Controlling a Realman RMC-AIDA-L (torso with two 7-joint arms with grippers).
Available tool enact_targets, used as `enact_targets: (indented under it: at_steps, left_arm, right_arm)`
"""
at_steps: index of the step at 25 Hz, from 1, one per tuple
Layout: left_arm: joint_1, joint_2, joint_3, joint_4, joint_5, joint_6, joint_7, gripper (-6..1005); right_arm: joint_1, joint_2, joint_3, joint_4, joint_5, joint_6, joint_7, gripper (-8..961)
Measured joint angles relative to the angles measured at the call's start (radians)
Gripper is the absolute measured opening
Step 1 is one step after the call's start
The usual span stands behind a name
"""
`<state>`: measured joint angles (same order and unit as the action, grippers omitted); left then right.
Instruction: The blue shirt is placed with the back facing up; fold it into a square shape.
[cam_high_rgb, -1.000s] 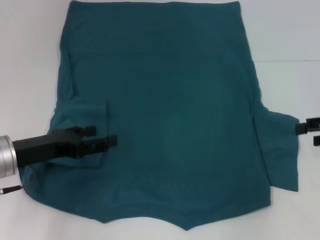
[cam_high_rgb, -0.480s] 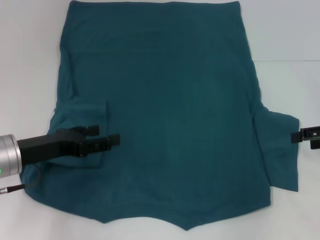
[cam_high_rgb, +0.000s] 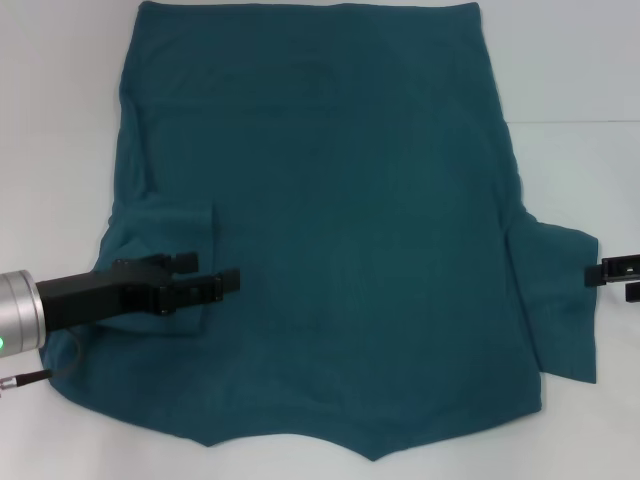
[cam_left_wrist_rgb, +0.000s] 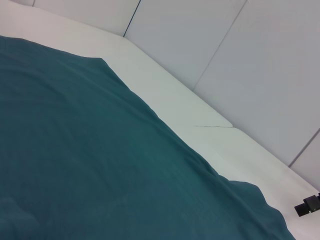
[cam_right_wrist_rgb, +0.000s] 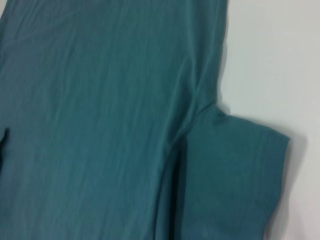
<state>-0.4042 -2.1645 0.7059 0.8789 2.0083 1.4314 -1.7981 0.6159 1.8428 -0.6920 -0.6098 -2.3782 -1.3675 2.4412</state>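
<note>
Blue shirt (cam_high_rgb: 330, 220) lies flat, plain side up, across mid table (cam_high_rgb: 50, 120); hem at far edge, collar near. Left sleeve folded in. Left hand (cam_high_rgb: 205, 275) over that fold, spread, holding nothing. Right hand (cam_high_rgb: 615, 272) at right sleeve edge, open, holding nothing. Cloth looks soft, light, floppy: pinch at sleeve/shoulder seams, drag low.

Bright, even light — right wrist view soft.

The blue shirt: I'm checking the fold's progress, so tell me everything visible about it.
The blue shirt is plain dark teal, soft-looking knit, lying flat on the white table, no lettering showing. Its left sleeve is folded inward onto the body, under the left gripper; the right sleeve lies spread outward, the right gripper at its edge.
</note>
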Motion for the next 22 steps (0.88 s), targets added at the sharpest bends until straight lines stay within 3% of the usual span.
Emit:
enact_targets:
  at_steps: [7,22]
  left_arm:
    - [-0.001,0.0,-0.005,-0.002,0.001,-0.001,0.0,899]
    - [-0.001,0.0,-0.004,-0.009,0.001,-0.014,0.0,899]
  right_arm:
    - [0.003,0.018,0.005,0.001,0.0,0.02,0.026,859]
    - [0.001,0.024,0.024,0.027,0.006,0.033,0.051,851]
